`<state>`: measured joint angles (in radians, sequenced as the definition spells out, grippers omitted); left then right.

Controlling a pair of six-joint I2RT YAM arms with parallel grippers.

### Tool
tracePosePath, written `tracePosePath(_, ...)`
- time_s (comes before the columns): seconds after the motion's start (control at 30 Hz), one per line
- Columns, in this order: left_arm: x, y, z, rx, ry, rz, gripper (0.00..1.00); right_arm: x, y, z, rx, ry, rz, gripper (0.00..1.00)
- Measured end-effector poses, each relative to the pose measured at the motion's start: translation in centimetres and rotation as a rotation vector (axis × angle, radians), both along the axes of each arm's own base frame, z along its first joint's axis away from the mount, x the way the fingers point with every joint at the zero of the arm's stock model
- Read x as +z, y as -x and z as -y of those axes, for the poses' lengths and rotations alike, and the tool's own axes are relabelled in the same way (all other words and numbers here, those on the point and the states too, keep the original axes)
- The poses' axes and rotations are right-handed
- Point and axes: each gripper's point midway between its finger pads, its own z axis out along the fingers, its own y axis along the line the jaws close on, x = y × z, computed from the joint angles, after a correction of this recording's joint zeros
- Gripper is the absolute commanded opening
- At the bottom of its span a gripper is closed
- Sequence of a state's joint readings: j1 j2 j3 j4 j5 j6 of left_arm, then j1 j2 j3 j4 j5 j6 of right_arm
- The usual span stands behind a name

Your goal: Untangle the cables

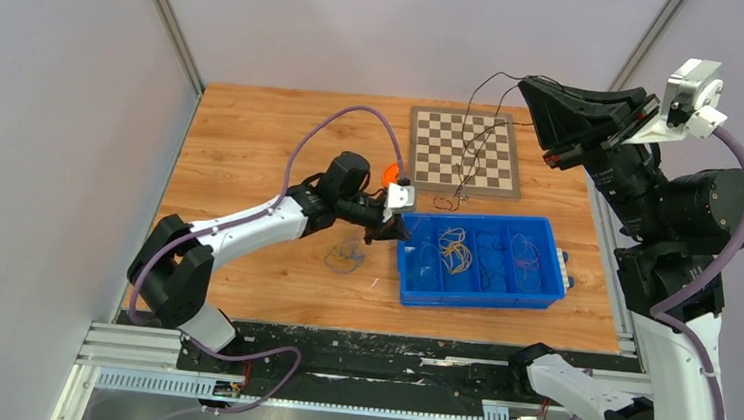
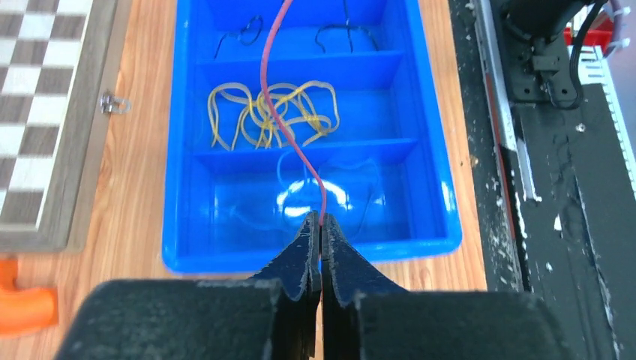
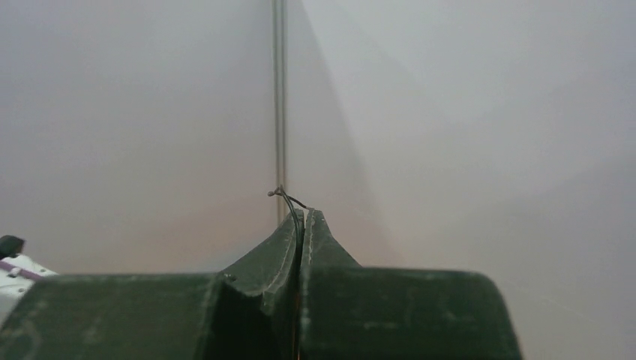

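My left gripper (image 2: 321, 221) is shut on a thin red cable (image 2: 279, 112), which runs from the fingertips away over the blue bin (image 2: 300, 262). In the top view the left gripper (image 1: 393, 230) sits at the bin's left end. A bundle of yellow cables (image 2: 270, 112) lies in one compartment, and black cables (image 2: 247, 30) lie in the next one. My right gripper (image 1: 525, 83) is raised high at the back right, shut on a thin black cable (image 3: 289, 202). That black cable (image 1: 469, 137) hangs down in the air. A small tangle of cables (image 1: 344, 258) lies on the table left of the bin.
The blue bin (image 1: 476, 297) has several compartments, with yellow cables (image 1: 455, 252) and bluish strands in them. An orange object (image 1: 389, 173) lies behind the left wrist. The chessboard (image 2: 30, 112) lies behind the bin. Grey walls stand on both sides.
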<state>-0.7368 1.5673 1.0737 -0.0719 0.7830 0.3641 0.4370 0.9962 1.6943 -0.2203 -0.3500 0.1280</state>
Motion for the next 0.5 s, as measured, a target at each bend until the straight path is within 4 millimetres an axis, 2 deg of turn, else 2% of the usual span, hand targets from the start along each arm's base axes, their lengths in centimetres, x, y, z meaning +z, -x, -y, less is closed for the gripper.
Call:
tracePosePath(0.07, -0.1, -0.4, -1.4, 0.039, -0.023, -0.013, 0.00, -0.1, -0.6, 0.8, -0.058, -0.002, -0.008, 0.00)
tracePosePath(0.13, -0.4, -1.8, -4.8, 0.131, -0.050, -0.032, 0.00, 0.0, -1.2, 1.9, -0.130, -0.004, -0.010, 0.00)
tracePosePath(0.17, -0.6, -3.0, -7.3, 0.202, -0.067, -0.032, 0.00, 0.1, -1.4, 2.4, -0.167, -0.001, -0.008, 0.00)
tracePosePath(0.23, -1.2, -5.8, -13.9, 0.390, -0.121, -0.015, 0.00, -0.2, -1.9, 3.5, -0.240, 0.012, -0.011, 0.00)
tracePosePath(0.27, -1.3, -7.0, -15.8, 0.455, -0.131, -0.015, 0.00, -0.4, -2.1, 3.9, -0.264, 0.018, -0.015, 0.00)
tracePosePath(0.3, -1.6, -8.3, -19.0, 0.540, -0.154, -0.005, 0.00, -0.6, -2.3, 4.2, -0.287, 0.026, -0.023, 0.00)
tracePosePath(0.37, -2.2, -9.6, -23.4, 0.651, -0.203, 0.004, 0.00, -1.4, -2.5, 4.9, -0.327, 0.046, -0.044, 0.00)
tracePosePath(0.5, -4.0, -10.4, -29.5, 0.781, -0.290, -0.027, 0.00, -3.1, -2.9, 6.3, -0.405, 0.079, -0.099, 0.00)
